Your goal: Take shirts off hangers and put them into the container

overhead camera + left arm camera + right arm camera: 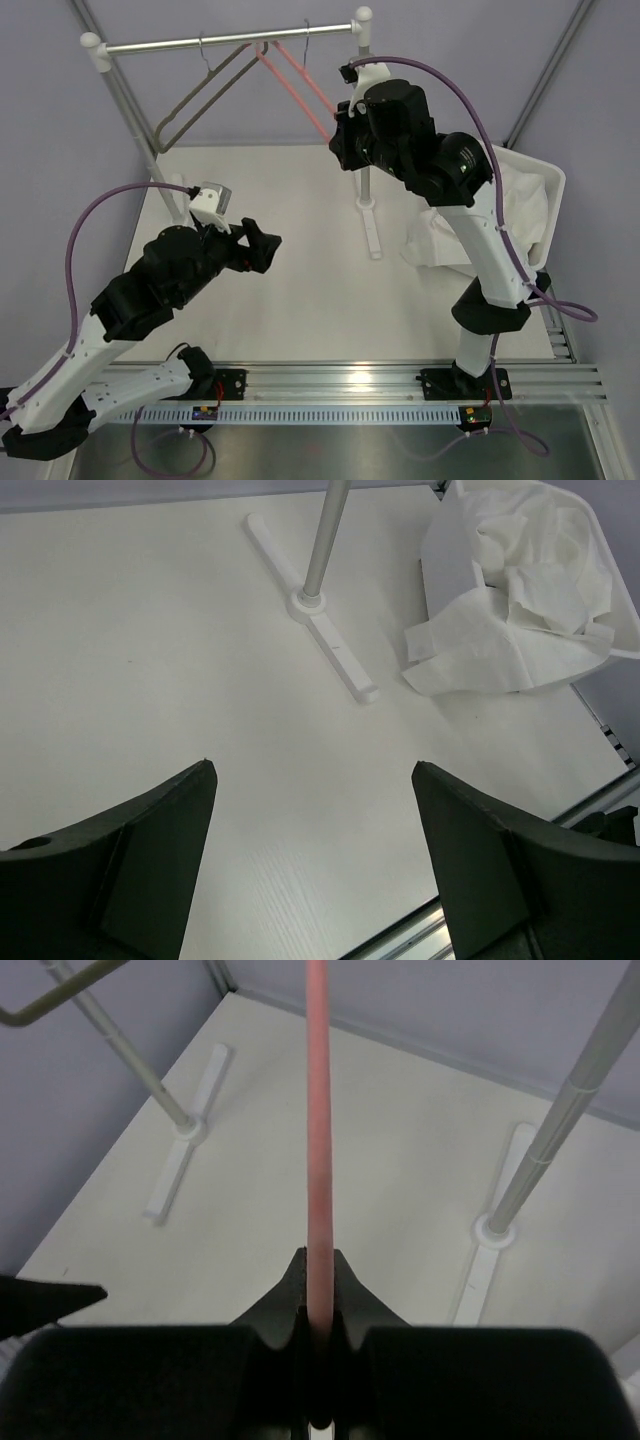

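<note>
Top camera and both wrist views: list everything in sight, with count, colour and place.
clothes rail: one, silver with white knobs, far side of the table.
grey-brown hanger: one, bare, hooked on the rail, left.
pink hanger: one, bare, hooked on the rail, right.
white shirt: one, crumpled in the container, partly hanging out over its rim.
container: one, white, right side of the table.
table: one, white.
left hand: one, black, open, over the table's left side.
right hand: one, black, shut on the pink hanger.
</note>
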You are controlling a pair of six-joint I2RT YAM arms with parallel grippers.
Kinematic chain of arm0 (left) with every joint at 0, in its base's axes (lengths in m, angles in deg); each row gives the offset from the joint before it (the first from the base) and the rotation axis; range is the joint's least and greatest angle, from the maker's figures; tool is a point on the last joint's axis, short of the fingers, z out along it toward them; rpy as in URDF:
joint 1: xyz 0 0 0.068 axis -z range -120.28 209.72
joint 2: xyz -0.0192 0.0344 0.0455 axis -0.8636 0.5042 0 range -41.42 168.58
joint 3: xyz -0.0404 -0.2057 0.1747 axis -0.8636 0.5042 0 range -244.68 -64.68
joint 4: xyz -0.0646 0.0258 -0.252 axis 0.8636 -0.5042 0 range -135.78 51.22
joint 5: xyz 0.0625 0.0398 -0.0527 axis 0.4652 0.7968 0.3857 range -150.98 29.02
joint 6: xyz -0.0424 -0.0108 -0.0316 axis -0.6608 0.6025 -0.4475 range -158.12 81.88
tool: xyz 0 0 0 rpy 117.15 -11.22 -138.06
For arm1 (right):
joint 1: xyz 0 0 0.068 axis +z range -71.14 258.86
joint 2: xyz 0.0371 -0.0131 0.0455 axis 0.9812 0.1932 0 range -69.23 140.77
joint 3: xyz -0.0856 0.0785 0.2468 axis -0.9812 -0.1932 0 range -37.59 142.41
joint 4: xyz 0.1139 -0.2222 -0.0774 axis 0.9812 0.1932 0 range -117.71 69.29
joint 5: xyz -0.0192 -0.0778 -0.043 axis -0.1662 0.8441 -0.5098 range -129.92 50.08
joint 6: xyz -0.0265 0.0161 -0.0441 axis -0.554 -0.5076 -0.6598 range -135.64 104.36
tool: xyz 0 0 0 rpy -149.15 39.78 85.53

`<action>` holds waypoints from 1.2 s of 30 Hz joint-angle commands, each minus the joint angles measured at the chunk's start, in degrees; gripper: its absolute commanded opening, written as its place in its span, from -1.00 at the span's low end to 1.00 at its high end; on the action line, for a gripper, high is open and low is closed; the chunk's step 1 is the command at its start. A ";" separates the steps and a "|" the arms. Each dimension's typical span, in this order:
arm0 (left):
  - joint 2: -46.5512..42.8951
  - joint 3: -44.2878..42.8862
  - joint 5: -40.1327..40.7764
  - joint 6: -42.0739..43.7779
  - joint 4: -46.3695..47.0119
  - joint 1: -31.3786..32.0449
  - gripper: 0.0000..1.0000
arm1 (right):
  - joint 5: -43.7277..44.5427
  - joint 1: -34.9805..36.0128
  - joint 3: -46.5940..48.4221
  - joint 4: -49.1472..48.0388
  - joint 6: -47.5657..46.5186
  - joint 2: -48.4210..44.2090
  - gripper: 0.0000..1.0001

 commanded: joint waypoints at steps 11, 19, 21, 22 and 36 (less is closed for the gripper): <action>0.81 -0.61 -2.57 -0.37 5.61 0.17 0.58 | -1.00 -7.10 -2.44 -4.30 -3.60 -1.18 -1.00; 2.22 1.06 -4.59 -0.29 6.93 0.17 0.53 | -5.13 -10.44 -0.77 -6.49 -3.78 1.91 -1.00; 3.18 0.80 -4.59 0.42 6.93 0.17 0.53 | -5.49 -10.71 -0.86 -6.93 -3.69 2.87 -1.00; 3.71 0.54 -4.68 0.59 6.84 0.17 0.53 | -6.10 -11.15 -0.86 -7.11 -3.60 3.22 -1.00; 14.16 2.02 -16.17 4.11 14.30 0.17 0.57 | -4.35 -11.24 -15.15 -10.62 -1.06 -3.96 0.54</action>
